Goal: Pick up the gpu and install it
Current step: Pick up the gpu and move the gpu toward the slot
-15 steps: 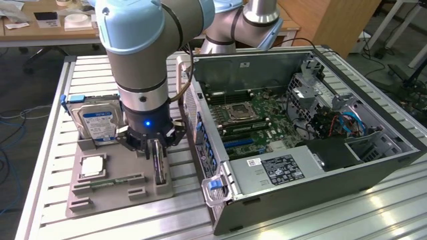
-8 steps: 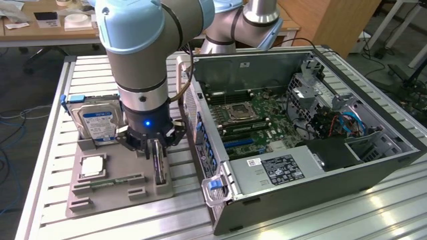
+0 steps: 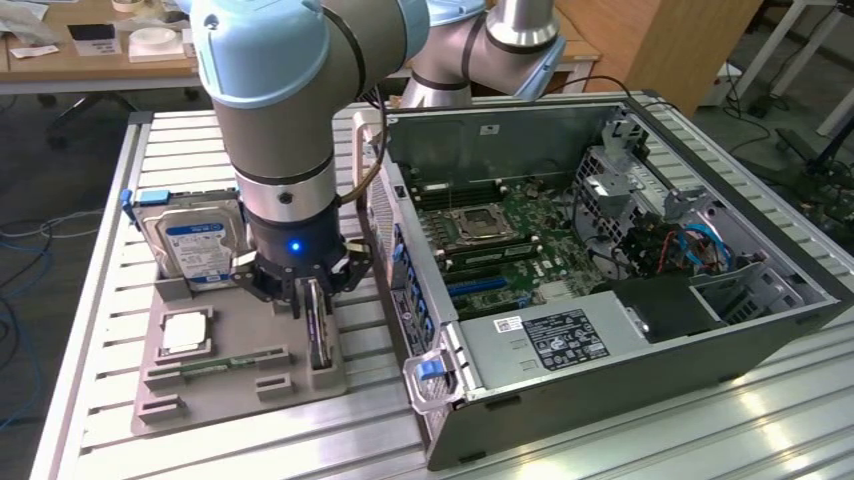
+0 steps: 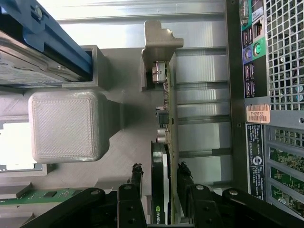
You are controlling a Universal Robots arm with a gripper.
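The gpu (image 3: 318,332) stands on its edge in a slot of the grey holder tray (image 3: 200,405), just beside the open computer case (image 3: 601,300). In the wrist view the gpu (image 4: 166,137) is a thin card with a black fan side and a green board side, running from its own metal bracket down between my fingers. My gripper (image 3: 311,292) is lowered over the card's near end. The gripper (image 4: 160,173) straddles the card. One fingertip (image 4: 136,173) stands a small gap off the black face, and the other sits close against the green face. The jaws look open.
A silver hard drive (image 3: 198,245) in a blue frame stands upright on the tray behind the gripper. A processor (image 3: 184,333) and a green memory stick (image 3: 220,367) lie in the tray. The case's rear panel (image 4: 266,95) rises close beside the card. The motherboard (image 3: 487,250) lies exposed inside.
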